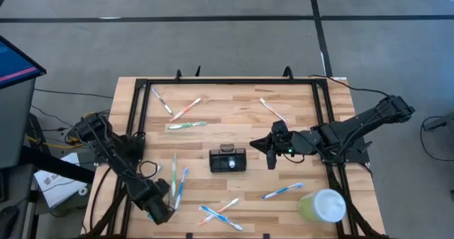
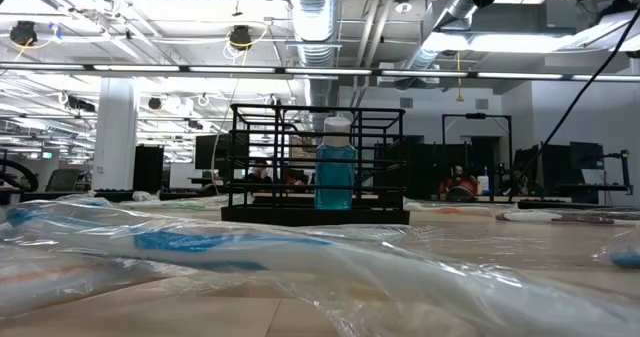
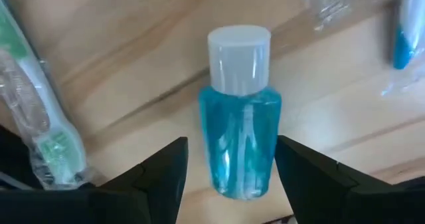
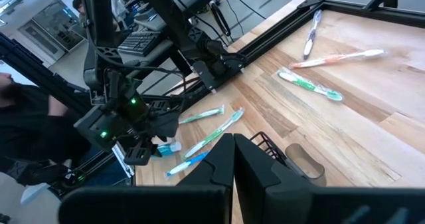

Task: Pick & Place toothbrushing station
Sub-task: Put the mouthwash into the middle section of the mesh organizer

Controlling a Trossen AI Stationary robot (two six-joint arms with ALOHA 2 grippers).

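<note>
Blue liquid is filling the little bottle [image 3: 240, 114] that's lying on its side on the worktop [image 1: 291, 132], white cap pointing away from the left hand [image 3: 229, 177]. That hand is sitting low at the near left corner with its fingers [image 3: 156, 177] apart, one on each side of the bottle and not touching it yet as far as I can see. A wrapped green toothbrush [image 3: 46, 134] is lying just beside one finger, so I'm guessing that's the first risk: if the hand closes a bit off-centre it could be snagging the crinkly wrapper along with the bottle, or nudging the round bottle so it's rolling away.

Further out, the station [image 1: 228, 159], a black wire rack, is sitting mid-worktop, well apart from the left hand, with a clear run between them apart from two more brushes [image 1: 177, 179]. It's looking narrow, so dropping anything into a slot is going to need decent alignment.

Just beyond it the right hand [image 1: 271, 154] is hovering beside the station with its fingers pressed together, holding nothing. Parked that close, it could be getting in the left arm's way. A green cup [image 1: 323, 206] is standing near the right edge.
</note>
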